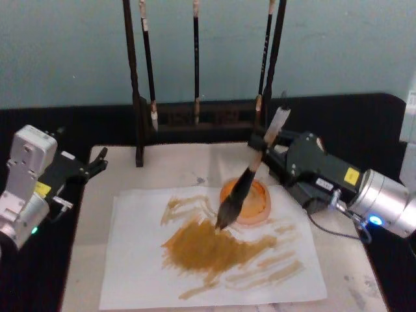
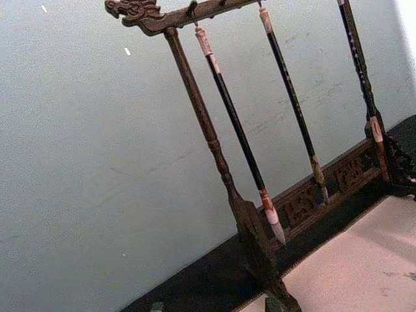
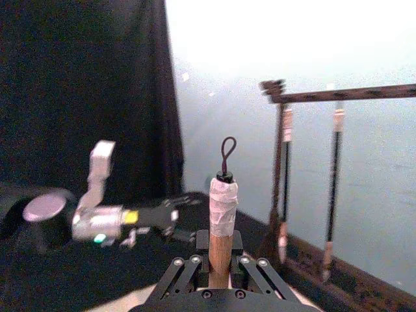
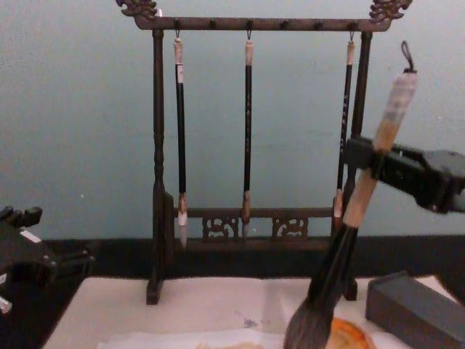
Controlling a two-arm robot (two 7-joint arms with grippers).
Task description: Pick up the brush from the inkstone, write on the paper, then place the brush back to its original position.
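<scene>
Beige matting covers the table (image 1: 81, 253) beneath both arms. On it, spreading below the right hand (image 1: 270, 144) and away toward the idle left hand (image 1: 91, 166), lies the paper (image 1: 143, 273), a thin white sheet with a broad brown wash (image 1: 208, 247) across its middle. Damp and unweighted as it looks, the sheet would probably wrinkle, drag or tear under a heavy stroke, so only light pressure suits it. Beyond the right hand stands the dark wooden brush rack (image 4: 156, 145) with three slim black-handled brushes hanging from it, close enough to be knocked. The left hand, parked well apart at the table's left side, looks open and empty. The right hand is closed on the brush (image 1: 250, 172), gripping the tan bamboo handle just under its whitish wrapped end. The brush slopes down and away from the hand, with its black ferrule and thick tuft below. Its tip appears to hang just above the brown wash, just beside the orange inkstone dish (image 1: 255, 207) under the hand. The brush is likely light, with a stiff, smooth handle that could twist in the grip, so the upper handle near the wrap seems the sound place to hold it. The tuft is soft and loaded and will splay readily. The shallow inkstone would likely slide if nudged.
</scene>
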